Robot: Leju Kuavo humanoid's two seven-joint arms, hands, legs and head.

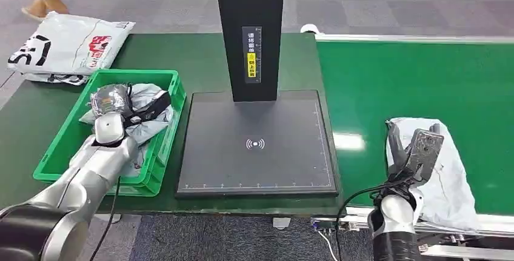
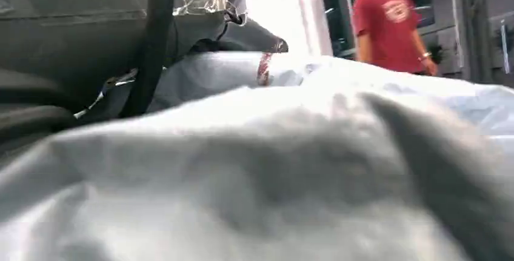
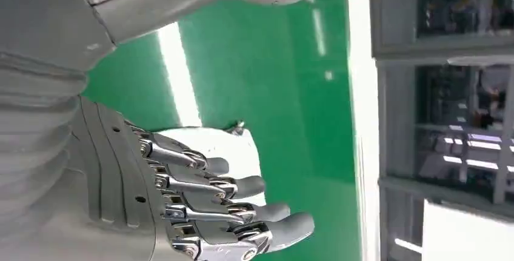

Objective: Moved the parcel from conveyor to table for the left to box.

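- Parcel (image 1: 445, 179), a white bag, lies on the green conveyor (image 1: 412, 85), right of the black scanner pad (image 1: 257, 146).
- Right hand (image 1: 418, 152) hovers over it, fingers (image 3: 242, 206) spread, gripping nothing yet.
- Left hand (image 1: 130, 106) is buried among bags in the green crate (image 1: 54, 164), left of the pad; its grip I cannot tell.
- Next, I judge: close on the parcel, carry it padward.

The parcel (image 1: 448, 182) on the smooth green belt (image 1: 418, 85) is a soft, crinkly plastic bag, pale and a bit shiny. The right hand (image 3: 200, 206) has shiny metal links with dull grey tips, and the green crate (image 1: 63, 146) is hard, smooth plastic. The black pad (image 1: 257, 146) looks matt, and the bags (image 1: 142, 112) in the crate seem like crinkly plastic, though the close view is blurry.
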